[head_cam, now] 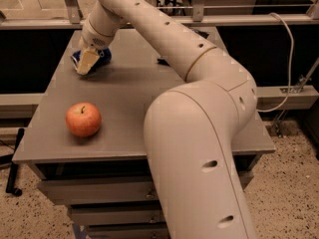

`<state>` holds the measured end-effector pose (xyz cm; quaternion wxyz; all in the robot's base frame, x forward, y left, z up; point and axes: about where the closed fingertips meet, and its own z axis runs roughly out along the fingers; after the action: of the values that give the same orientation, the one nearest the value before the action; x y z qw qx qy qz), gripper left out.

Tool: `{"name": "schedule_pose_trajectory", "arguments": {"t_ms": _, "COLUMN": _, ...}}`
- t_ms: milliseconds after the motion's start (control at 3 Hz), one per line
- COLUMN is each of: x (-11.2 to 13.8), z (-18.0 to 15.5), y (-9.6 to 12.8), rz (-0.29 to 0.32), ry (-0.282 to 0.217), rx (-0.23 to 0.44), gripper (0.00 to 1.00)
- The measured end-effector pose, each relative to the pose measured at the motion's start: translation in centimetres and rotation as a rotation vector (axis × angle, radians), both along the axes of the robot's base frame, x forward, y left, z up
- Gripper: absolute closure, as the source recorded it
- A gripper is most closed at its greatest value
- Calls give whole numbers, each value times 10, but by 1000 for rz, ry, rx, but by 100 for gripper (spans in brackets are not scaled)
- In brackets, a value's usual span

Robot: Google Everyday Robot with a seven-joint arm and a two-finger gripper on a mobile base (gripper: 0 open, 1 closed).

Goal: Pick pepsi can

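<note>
The pepsi can (102, 57) is a small blue can lying at the far left of the grey table (124, 93). Only its blue side shows, on both sides of the gripper. My gripper (86, 62) points down at the end of the long cream arm and sits right over the can, covering its middle. I cannot tell whether it touches or holds the can.
A red apple (83, 119) sits at the table's front left. A dark chip bag (162, 61) peeks out behind the arm at the back. My arm's big elbow (199, 148) covers the table's right front. Drawers are below the table, and a cable (288, 59) hangs at right.
</note>
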<state>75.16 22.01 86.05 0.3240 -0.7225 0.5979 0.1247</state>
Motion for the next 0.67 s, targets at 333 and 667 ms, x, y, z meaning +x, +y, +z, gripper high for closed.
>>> {"name": "schedule_pose_trajectory", "arguments": {"t_ms": 333, "x": 2, "z": -1, "y": -1, "rz": 8, "ry": 4, "rx": 6, "gripper": 61}}
{"name": "schedule_pose_trajectory", "arguments": {"t_ms": 667, "x": -1, "z": 33, "y": -15, "rz": 22, "ry": -52, "rx": 49, "gripper": 92}}
